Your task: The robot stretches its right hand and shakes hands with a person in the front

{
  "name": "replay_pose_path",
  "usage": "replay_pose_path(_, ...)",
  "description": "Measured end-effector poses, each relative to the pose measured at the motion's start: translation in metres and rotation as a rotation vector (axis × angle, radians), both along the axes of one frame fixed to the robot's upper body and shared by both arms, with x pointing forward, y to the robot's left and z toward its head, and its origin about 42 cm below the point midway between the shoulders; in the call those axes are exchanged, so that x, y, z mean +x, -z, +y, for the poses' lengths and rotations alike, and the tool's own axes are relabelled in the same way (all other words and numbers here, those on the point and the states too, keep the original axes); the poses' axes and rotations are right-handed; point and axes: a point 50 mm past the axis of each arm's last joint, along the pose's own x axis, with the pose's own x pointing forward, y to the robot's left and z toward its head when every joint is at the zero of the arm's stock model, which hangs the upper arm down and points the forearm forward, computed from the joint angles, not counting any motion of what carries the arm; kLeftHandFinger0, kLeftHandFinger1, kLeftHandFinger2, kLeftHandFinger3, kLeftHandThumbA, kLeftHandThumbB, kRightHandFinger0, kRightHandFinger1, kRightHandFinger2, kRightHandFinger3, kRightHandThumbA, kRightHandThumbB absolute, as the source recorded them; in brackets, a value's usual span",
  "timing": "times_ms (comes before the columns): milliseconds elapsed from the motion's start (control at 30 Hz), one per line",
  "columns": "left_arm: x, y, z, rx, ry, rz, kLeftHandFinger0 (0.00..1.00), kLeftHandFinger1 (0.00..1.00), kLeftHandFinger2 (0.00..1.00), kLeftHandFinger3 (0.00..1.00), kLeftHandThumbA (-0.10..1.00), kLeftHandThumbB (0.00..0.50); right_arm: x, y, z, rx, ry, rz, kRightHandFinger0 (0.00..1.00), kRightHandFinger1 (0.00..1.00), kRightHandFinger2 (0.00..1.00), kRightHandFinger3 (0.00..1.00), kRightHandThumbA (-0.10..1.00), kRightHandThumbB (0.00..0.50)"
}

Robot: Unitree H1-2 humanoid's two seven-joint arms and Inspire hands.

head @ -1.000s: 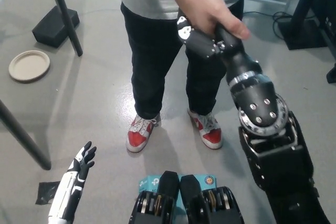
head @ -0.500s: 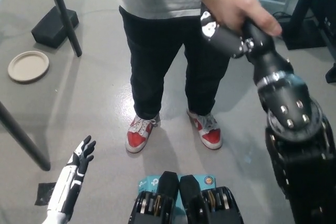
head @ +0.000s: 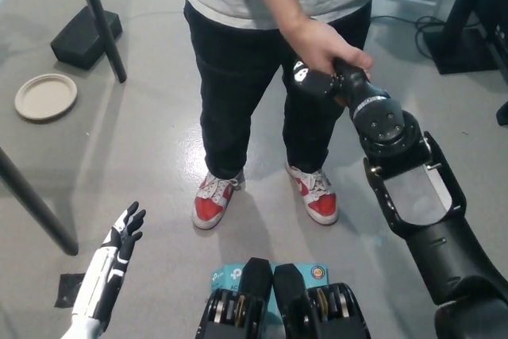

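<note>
my right hand [head: 311, 79] is clasped in the person's hand [head: 324, 45], which wraps over it from above. my left hand [head: 123, 236] rests low, fingers spread. the plate [head: 45, 97] lies bare.

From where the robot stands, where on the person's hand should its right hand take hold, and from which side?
Across the palm, from below and the robot's side. The person's hand comes down over the black right hand, fingers wrapped around it, so the palm faces down toward the robot. The white left hand rests low, open.
</note>
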Motion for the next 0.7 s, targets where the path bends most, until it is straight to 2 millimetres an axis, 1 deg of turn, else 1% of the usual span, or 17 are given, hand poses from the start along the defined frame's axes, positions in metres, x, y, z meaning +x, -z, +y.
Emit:
replay_pose_path(33,0.000,0.000,0.000,0.000,0.000,-0.001,1.00,1.00,1.00,1.00,1.00,0.107,0.000,-0.001,0.000,0.001,-0.003,-0.006,1.00,1.00,1.00,1.00,0.35,0.276)
replay_pose_path(133,0.002,-0.002,0.000,0.002,0.001,-0.004,1.00,1.00,1.00,1.00,1.00,0.101,-0.001,-0.005,0.003,-0.003,-0.020,-0.027,1.00,1.00,1.00,1.00,0.62,0.370)
replay_pose_path(200,0.002,-0.002,0.000,0.002,0.001,-0.004,1.00,1.00,1.00,1.00,1.00,0.108,-0.003,-0.011,0.004,-0.014,-0.042,-0.046,1.00,1.00,1.00,1.00,0.78,0.441)
replay_pose_path(233,0.003,-0.002,0.000,0.002,0.001,-0.004,1.00,1.00,1.00,1.00,1.00,0.110,-0.005,-0.014,0.004,-0.020,-0.056,-0.059,1.00,1.00,1.00,1.00,0.84,0.465)
replay_pose_path(267,0.003,-0.002,0.000,0.002,0.001,-0.005,1.00,1.00,1.00,1.00,1.00,0.111,-0.008,-0.017,0.003,-0.024,-0.068,-0.075,1.00,1.00,1.00,1.00,0.86,0.468)
replay_pose_path(300,0.003,-0.002,0.000,0.002,0.001,-0.004,1.00,1.00,1.00,1.00,1.00,0.106,-0.013,-0.019,0.002,-0.032,-0.084,-0.095,1.00,1.00,1.00,1.00,0.98,0.500)
replay_pose_path(333,0.003,-0.003,0.000,0.002,0.001,-0.004,1.00,1.00,1.00,1.00,1.00,0.106,-0.016,-0.022,0.002,-0.034,-0.095,-0.112,1.00,1.00,1.00,1.00,1.00,0.500)
replay_pose_path(500,0.003,-0.003,0.000,0.002,0.002,-0.004,1.00,1.00,1.00,1.00,1.00,0.102,-0.039,-0.031,-0.005,-0.026,-0.131,-0.195,1.00,1.00,1.00,1.00,1.00,0.500)
replay_pose_path(700,0.004,-0.004,-0.001,0.002,0.003,-0.006,1.00,1.00,1.00,1.00,1.00,0.116,-0.073,-0.046,-0.019,-0.007,-0.162,-0.308,1.00,1.00,1.00,1.00,1.00,0.495)
